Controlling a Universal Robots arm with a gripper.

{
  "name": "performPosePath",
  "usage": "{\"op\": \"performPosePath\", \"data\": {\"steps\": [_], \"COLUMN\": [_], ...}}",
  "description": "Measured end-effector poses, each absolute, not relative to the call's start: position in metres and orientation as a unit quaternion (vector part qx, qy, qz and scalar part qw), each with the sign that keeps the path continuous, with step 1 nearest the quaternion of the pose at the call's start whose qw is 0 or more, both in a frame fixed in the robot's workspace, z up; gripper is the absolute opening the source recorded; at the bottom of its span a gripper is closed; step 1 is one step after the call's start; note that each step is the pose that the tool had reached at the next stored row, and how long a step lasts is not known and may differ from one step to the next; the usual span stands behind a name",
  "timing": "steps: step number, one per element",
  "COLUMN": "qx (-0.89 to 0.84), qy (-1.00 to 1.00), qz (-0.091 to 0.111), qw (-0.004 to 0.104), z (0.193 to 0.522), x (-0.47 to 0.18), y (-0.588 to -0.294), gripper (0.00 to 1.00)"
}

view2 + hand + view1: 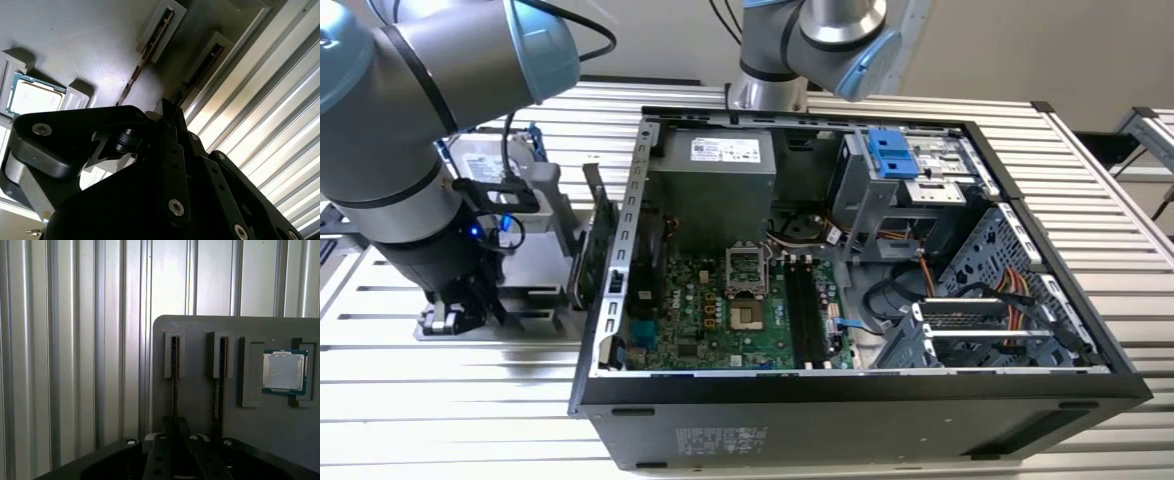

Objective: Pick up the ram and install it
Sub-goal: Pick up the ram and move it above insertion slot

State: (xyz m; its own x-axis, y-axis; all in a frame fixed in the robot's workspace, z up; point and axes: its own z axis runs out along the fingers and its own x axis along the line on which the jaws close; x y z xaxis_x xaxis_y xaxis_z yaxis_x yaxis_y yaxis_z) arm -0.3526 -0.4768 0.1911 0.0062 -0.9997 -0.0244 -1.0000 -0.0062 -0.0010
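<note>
Two thin ram sticks stand on edge in slotted holders on a grey fixture plate (200, 405). The ram (174, 395) in the holder nearest the plate's edge runs straight into my gripper (174, 427), whose fingers are pressed together on it. In the second wrist view the gripper (172, 107) sits at the end of that same holder. In the exterior view the gripper (454, 315) is low over the plate, on the exterior view's left of the open computer case (854, 390). The dark memory slots (807, 310) lie on the motherboard inside the case.
The other ram stick (218, 400) stands in the neighbouring holder, close beside my fingers. A processor chip (283, 371) lies in a recess further along the plate. A hard drive with blue rails (500, 160) stands behind the plate. Ribbed metal table surrounds everything.
</note>
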Motion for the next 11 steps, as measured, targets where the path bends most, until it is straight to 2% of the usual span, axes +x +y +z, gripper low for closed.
{"op": "performPosePath", "data": {"steps": [11], "qx": [-0.709], "qy": [0.705], "qz": [0.008], "qw": [0.009], "z": [0.1908], "x": [-0.3526], "y": [-0.4768], "gripper": [0.0]}}
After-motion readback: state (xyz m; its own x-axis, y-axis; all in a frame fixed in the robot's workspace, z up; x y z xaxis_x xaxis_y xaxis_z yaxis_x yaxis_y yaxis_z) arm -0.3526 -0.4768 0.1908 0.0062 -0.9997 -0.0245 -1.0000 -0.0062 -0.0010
